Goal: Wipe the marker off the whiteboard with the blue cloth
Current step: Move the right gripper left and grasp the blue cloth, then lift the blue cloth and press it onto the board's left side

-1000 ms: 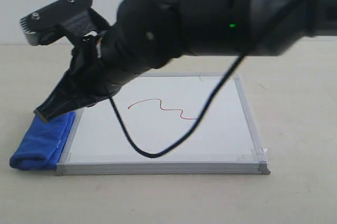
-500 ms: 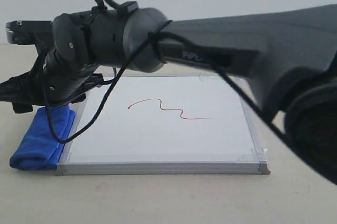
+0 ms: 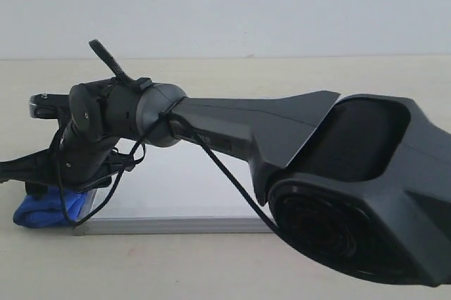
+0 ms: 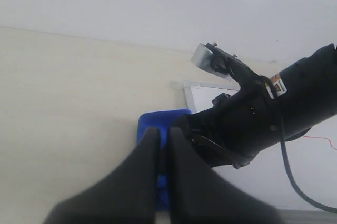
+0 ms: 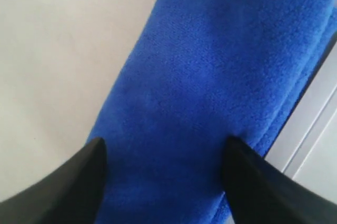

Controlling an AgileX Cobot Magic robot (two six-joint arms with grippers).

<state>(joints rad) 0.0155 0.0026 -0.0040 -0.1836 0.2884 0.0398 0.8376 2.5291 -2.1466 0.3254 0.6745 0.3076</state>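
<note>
The blue cloth (image 5: pixel 210 77) is bright royal blue and fuzzy all over, with no pattern. It lies beside the whiteboard (image 3: pixel 176 187), which is plain white with a thin silver-grey frame (image 3: pixel 176 225). The marker (image 4: pixel 318 138) on the whiteboard is a thin red line. The table (image 3: pixel 352 71) under the whiteboard is pale cream. The wall (image 3: pixel 246 4) behind it is whitish grey. The right arm (image 3: pixel 282 127) over the whiteboard is black and dark grey, with a black cable (image 3: pixel 225 173). The right gripper (image 5: pixel 164 142) is black.

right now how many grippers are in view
2. The right gripper is open above the blue cloth, which lies beside the whiteboard. The left gripper is shut and points toward that cloth; the exterior view does not show it.
</note>
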